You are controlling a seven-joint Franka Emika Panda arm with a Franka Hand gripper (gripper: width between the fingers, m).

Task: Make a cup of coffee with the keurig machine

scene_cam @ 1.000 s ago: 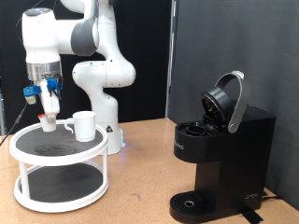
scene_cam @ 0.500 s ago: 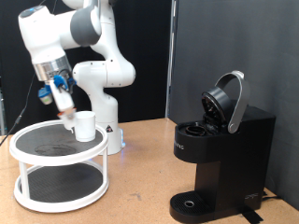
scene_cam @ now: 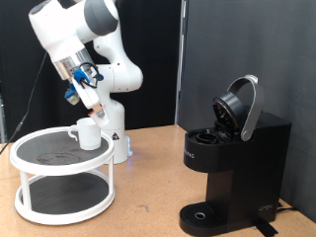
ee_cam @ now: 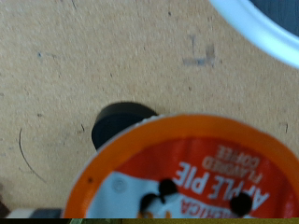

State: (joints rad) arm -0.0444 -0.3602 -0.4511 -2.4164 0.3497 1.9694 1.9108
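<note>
Pincer (scene_cam: 98, 109) clenched on pod (ee_cam: 182, 173), above cup (scene_cam: 88, 133); keurig machine (scene_cam: 233, 163), lid open, well apart toward exterior view's right

The white arm (scene_cam: 84, 35) stands at the exterior view's left, its upper links raised and bent over toward the left. The wrist is tilted, so the gripper (scene_cam: 100, 111) points down and to the right, hanging just above the base of the arm.

Gripper (scene_cam: 101, 112) above the cup (scene_cam: 87, 133) on the white rack (scene_cam: 61, 184); keurig machine (scene_cam: 235, 163) lid open.
</note>
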